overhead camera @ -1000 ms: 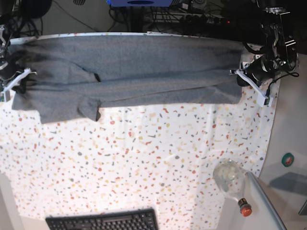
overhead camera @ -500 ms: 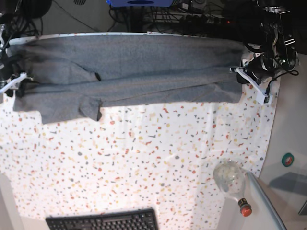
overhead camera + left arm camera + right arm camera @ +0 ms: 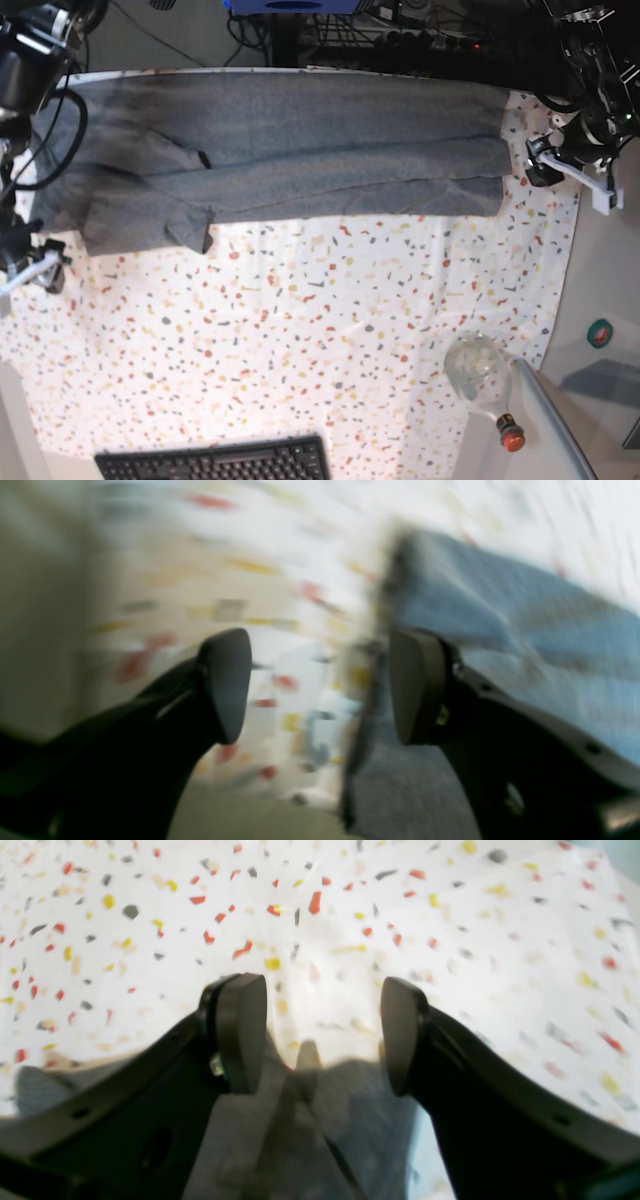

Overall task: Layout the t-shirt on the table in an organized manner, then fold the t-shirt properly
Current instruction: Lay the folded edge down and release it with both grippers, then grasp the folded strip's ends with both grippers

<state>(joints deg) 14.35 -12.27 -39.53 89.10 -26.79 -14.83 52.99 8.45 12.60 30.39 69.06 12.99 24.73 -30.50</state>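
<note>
The t-shirt (image 3: 280, 150) lies along the far edge of the table (image 3: 300, 340) as a long folded band, its long axis running from side to side between the two arms. One short end reaches toward the far corner on the base view's right, the other toward the far corner on its left, where a sleeve flap juts toward the near edge.

The left gripper (image 3: 570, 170) stands just off the right-hand short end, jaws spread and holding nothing; the wrist view, though blurred, shows the cloth edge beside one finger, not between them.

The right gripper (image 3: 30, 268) sits off the opposite end, nearer the table's side edge, jaws likewise spread and empty.

Judgement: each arm is nearest its own short end, so the next grasp must reach inward along the band's length.
</note>
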